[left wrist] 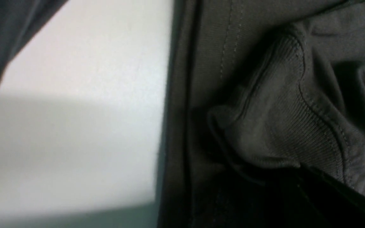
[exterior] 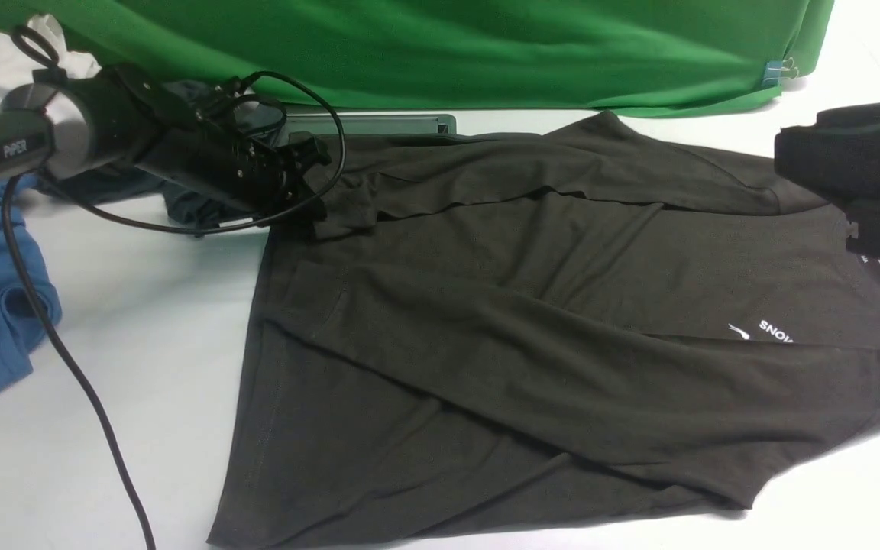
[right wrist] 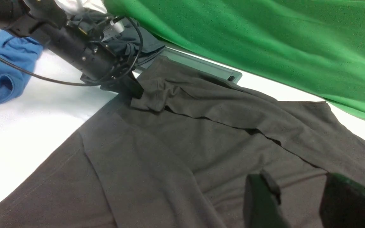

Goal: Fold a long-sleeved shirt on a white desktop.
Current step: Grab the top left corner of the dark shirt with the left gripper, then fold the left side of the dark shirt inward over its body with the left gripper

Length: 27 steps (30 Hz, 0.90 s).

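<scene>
Front view shows the long-sleeved shirt (exterior: 486, 305) spread on the white desktop (exterior: 142, 305), the right gripper (right wrist: 296, 182) hanging open above its collar end, and farther off the left gripper (right wrist: 133, 88) pinched shut on the far sleeve's cuff (left wrist: 280, 120), which probably wants a low, smooth lift.

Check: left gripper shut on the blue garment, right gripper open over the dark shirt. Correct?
No: the left gripper is shut on the shirt's cuff, not the blue garment; right wrist view shows it. Right gripper is open over it.
</scene>
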Tool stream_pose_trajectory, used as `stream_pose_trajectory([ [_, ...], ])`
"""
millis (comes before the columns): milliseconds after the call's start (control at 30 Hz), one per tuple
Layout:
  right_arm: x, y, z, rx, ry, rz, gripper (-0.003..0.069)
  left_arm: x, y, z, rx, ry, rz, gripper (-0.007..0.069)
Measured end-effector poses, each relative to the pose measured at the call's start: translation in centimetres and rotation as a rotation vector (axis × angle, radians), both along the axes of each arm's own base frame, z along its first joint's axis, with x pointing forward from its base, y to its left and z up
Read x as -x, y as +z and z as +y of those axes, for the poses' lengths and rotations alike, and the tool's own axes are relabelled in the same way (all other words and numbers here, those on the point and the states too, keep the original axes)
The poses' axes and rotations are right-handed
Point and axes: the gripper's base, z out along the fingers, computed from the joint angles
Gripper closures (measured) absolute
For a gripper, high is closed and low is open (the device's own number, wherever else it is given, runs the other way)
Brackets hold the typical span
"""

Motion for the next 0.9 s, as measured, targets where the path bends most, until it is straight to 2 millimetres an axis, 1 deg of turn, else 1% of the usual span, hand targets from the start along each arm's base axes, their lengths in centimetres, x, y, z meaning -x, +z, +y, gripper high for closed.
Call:
stream_pose_trajectory([
  [100,0.0,0.0,0.0,0.0,0.0,0.0,0.0397,0.0,0.4,0.0,0.0,-0.001,-0.008,0.0596],
  [233,0.0,0.0,0.0,0.0,0.0,0.0,0.0397,0.3,1.8,0.0,-0.001,-0.02,-0.022,0.0596],
  [433,0.0,0.0,0.0,0.001,0.0,0.0,0.0397,2.0,5.2,0.1,-0.065,-0.133,-0.011,0.0596],
  [633,0.0,0.0,0.0,0.001,0.0,0.0,0.0397,3.4,6.8,-0.1,-0.078,-0.225,0.03,0.0596],
  [767,0.0,0.0,0.0,0.001,0.0,0.0,0.0397,3.9,7.4,-0.4,-0.061,-0.264,0.046,0.0596],
  [900,0.0,0.0,0.0,0.001,0.0,0.0,0.0397,4.8,8.6,-0.7,-0.033,-0.315,0.055,0.0596],
])
